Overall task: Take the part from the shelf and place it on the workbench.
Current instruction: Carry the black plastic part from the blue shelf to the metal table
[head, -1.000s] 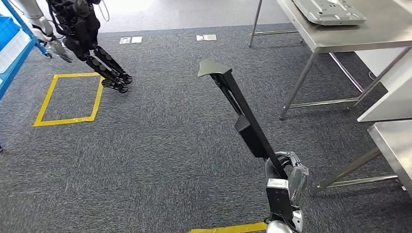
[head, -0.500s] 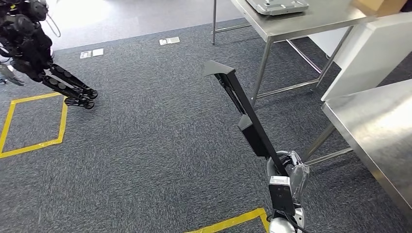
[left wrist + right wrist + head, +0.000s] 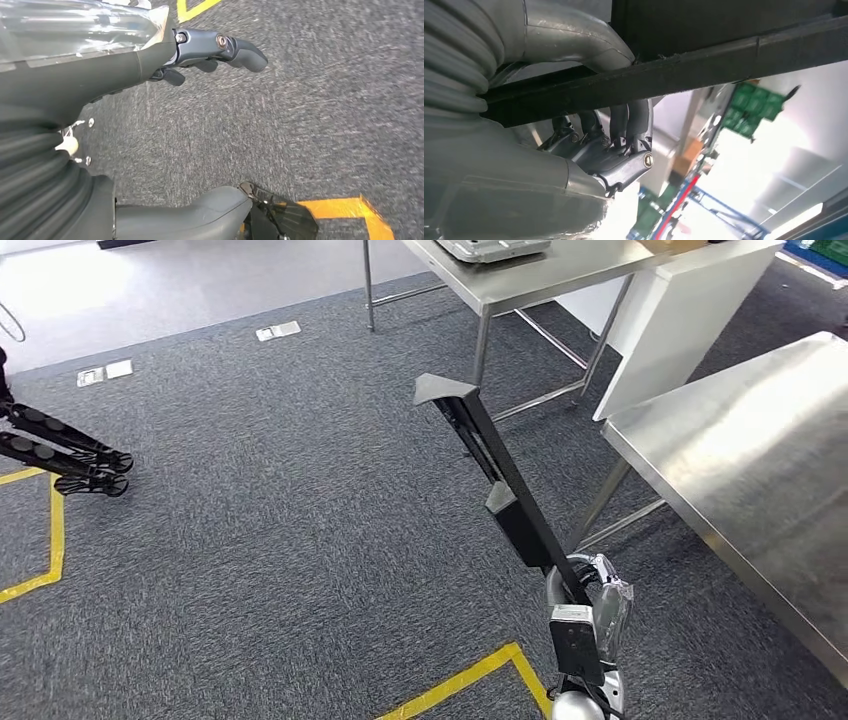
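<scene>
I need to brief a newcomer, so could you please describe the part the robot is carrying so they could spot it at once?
Start at the steel workbench on the right of the grey carpet. Just beside its near leg, the right hand grips a long black part that slants up over the floor. Its flat triangular top end sets it apart.

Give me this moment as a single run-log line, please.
phase: carrying | right hand: grips long black part, tilted up | left hand: holds nothing, over carpet | workbench: ahead right, part not yet placed
</scene>
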